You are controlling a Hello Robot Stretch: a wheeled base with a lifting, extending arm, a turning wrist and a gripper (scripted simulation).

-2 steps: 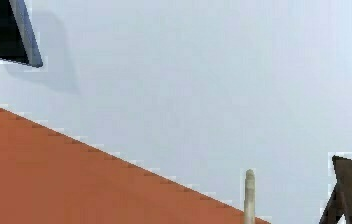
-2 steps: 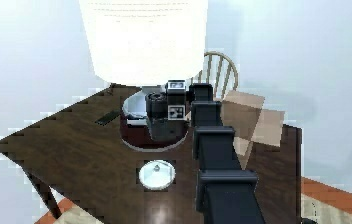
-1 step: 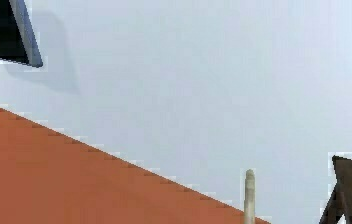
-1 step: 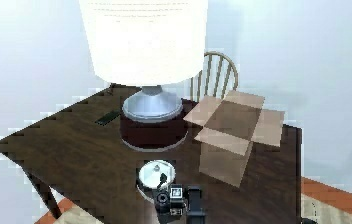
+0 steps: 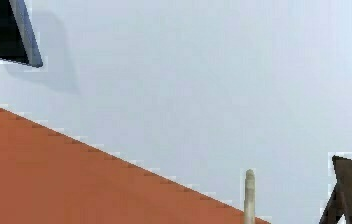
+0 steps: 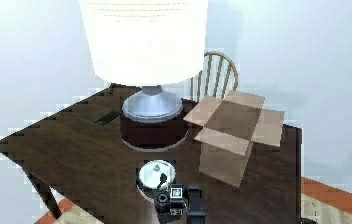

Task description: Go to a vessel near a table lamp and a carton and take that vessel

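A round white glazed-looking vessel sits on the dark wooden table right at the jaws. I cannot tell how they stand or whether they hold it. Beyond them rise a white-shaded table lamp and an open brown cardboard carton. The vessel is probably light, rigid, slick and breakable, so take it by the rim.

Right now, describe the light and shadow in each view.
Arm side view: the lamp shade glows almost white, while the table beneath is dark. Forward view: evenly lit wall, with a soft grey shadow beside the dark panel at upper left.
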